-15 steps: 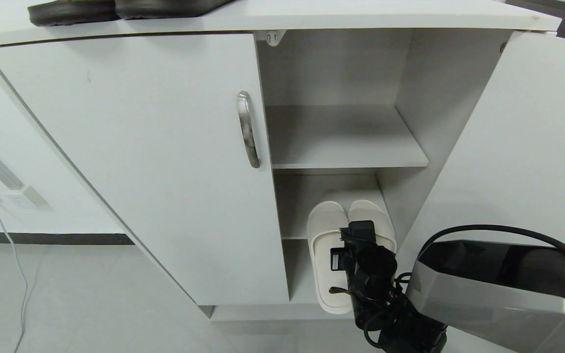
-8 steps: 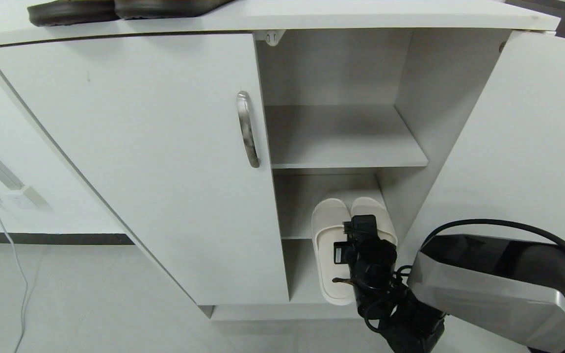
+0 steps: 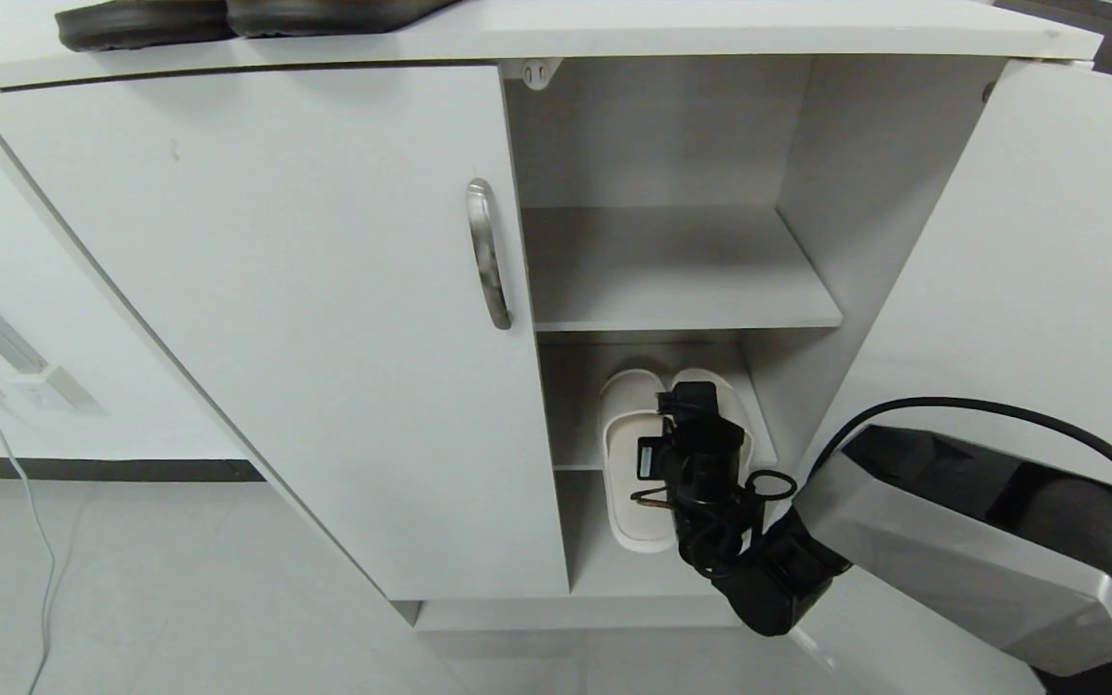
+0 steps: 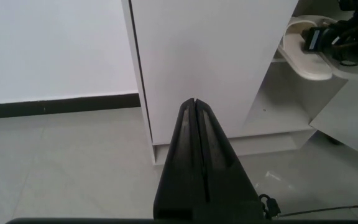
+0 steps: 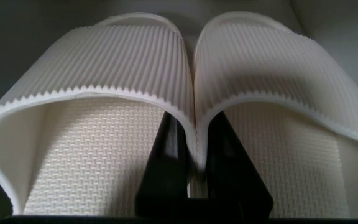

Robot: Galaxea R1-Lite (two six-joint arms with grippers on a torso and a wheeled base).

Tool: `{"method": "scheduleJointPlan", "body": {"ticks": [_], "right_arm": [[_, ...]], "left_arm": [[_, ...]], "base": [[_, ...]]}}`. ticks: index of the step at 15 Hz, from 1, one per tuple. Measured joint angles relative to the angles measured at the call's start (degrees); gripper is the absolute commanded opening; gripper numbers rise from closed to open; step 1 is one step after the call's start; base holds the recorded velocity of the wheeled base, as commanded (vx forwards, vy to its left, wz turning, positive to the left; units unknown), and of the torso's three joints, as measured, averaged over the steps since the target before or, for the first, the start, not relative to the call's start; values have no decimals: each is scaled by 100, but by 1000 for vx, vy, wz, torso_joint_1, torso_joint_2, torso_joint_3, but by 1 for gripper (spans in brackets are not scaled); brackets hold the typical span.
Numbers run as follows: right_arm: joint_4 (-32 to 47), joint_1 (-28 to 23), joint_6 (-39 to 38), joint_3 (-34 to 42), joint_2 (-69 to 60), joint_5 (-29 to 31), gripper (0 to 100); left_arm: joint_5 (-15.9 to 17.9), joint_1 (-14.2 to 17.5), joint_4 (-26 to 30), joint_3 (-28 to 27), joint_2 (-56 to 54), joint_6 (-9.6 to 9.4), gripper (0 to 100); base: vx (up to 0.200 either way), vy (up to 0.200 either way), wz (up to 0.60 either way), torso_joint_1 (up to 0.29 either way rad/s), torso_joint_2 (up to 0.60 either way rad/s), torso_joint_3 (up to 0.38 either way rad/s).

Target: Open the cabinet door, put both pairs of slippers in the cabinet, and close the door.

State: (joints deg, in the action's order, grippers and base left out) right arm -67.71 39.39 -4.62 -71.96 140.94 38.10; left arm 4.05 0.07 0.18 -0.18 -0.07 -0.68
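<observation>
The right claw (image 3: 689, 410) is gripping the white slippers (image 3: 628, 454), its fingers (image 5: 166, 168) pinching the pair's two inner walls together. The pair is sitting in the cabinet (image 3: 614, 39) at the lower shelf (image 3: 575, 467), toes pointing inward and heels overhanging the shelf's front edge; whether it is resting there, I cannot tell. The right door (image 3: 1029, 261) is standing open and the left door (image 3: 276, 309) is closed. The dark slippers (image 3: 228, 17) are lying on the cabinet's top near its left end. The left claw (image 4: 194, 109) is hovering closed above the floor (image 4: 61, 168).
</observation>
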Motion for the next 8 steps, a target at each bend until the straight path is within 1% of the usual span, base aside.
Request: {"method": "scheduleJointPlan", "body": {"ticks": [5,8], "right_arm": [[728,-135,39,-924,240,0,0],[925,-183,41,-1279,372,2,0]], "left_arm": [[0,0,-2,0,0,0,0],[0,0,0,0,0,2,0]], "base": [[0,0,0,0,0,0],[0,0,0,0,0,0]]}}
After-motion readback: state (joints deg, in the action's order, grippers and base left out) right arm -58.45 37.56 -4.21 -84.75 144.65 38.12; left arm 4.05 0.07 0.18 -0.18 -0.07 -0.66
